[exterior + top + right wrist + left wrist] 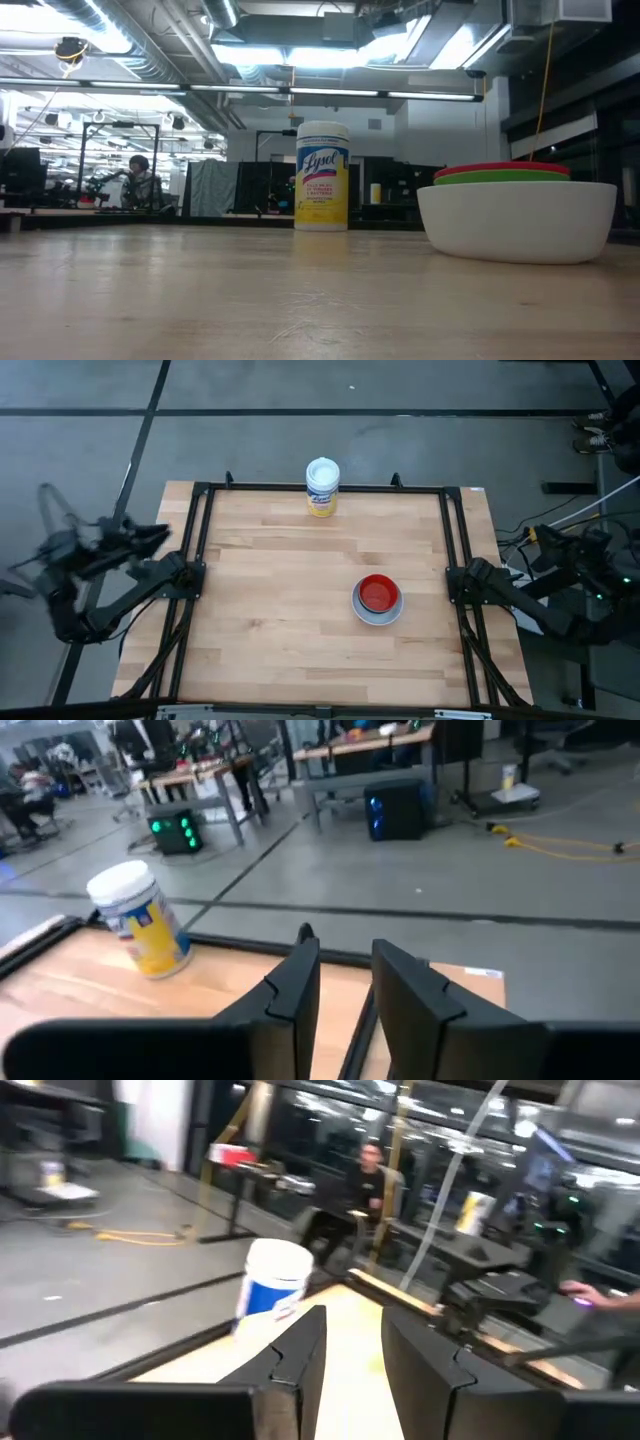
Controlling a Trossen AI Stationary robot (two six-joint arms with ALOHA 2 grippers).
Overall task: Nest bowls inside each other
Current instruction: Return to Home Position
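The bowls stand nested in one stack (pixel 378 600) right of the table's middle, resting on the wood by the base of the white outer bowl (pixel 515 222). A green rim (pixel 505 177) and a red rim (pixel 500 168) show above it, and the red bowl (pixel 378 593) lies innermost. My left gripper (pixel 352 1320) is beyond the table's left edge, pointing level, open with nothing between its fingers. My right gripper (pixel 345 948) is beyond the right edge, also open and empty. Both are far from the stack.
A white cylindrical tub with a yellow label (pixel 322 487) stands upright at the middle of the far edge. A black frame (pixel 200 540) runs along the table's sides. Bare wood lies left of and in front of the stack. A person (pixel 372 1175) sits in the room behind.
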